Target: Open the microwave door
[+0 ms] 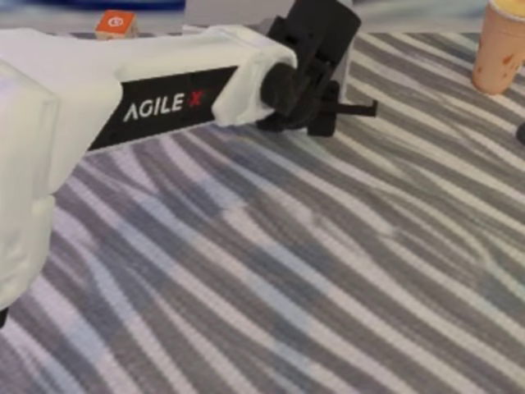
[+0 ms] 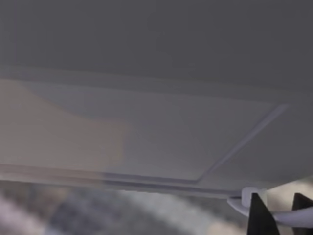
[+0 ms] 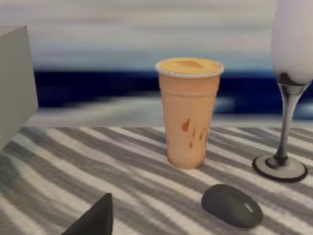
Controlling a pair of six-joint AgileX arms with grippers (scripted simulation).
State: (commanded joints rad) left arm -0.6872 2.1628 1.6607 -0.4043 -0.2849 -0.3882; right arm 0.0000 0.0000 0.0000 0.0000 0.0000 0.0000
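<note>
Fingertips (image 2: 258, 215) of the left gripper (image 2: 279, 215) sit on either side of the pale handle (image 2: 247, 196) of the microwave door (image 2: 146, 142), slightly apart, bar between them; whether they actually pinch it I cannot tell; in the top view the left gripper (image 1: 328, 107) is at the far edge of the table (image 1: 287, 287), pressed close against the microwave (image 1: 344, 82), which the arm mostly hides; door looks not yet swung clear, though the wrist view is too close to judge the gap; advice for the step: close firmly on the handle, then pull along an arc about the hinge edge, not straight back, so the bar does not slip out and the light box does not drag; right gripper parked at the table's right near an orange cup (image 3: 188, 112), a dark mouse (image 3: 232, 205) and a wine glass (image 3: 288, 98).
</note>
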